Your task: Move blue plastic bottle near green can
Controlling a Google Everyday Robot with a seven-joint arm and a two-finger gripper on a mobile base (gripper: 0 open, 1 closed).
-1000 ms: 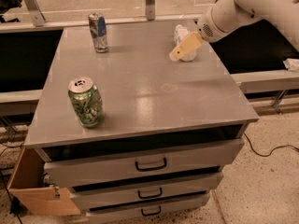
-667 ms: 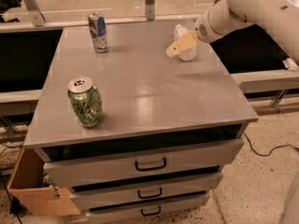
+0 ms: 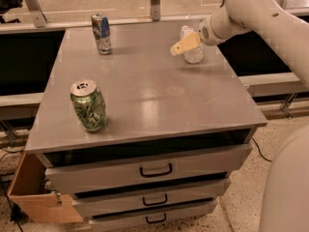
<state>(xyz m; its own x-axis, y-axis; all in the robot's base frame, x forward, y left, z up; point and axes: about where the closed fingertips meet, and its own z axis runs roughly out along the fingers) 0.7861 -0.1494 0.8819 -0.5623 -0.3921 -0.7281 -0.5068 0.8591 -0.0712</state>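
The blue plastic bottle [image 3: 194, 55], clear-whitish with a pale label, stands upright at the table's far right. My gripper [image 3: 185, 43], tan at its tip, comes from the right on the white arm [image 3: 251, 13]. It sits right at the bottle's upper left side and partly covers it. The green can [image 3: 89, 105], with a silver top and pull tab, stands upright near the front left of the grey table [image 3: 154, 100], well apart from the bottle.
A slim blue-and-silver can [image 3: 101, 33] stands at the table's far left. Three drawers [image 3: 154, 170] sit under the tabletop. A cardboard box [image 3: 34, 197] is on the floor at the left. A railing runs behind the table.
My gripper has shifted slightly to the left at the bottle, and more of the bottle's lower body shows to its right. The cans have not moved.
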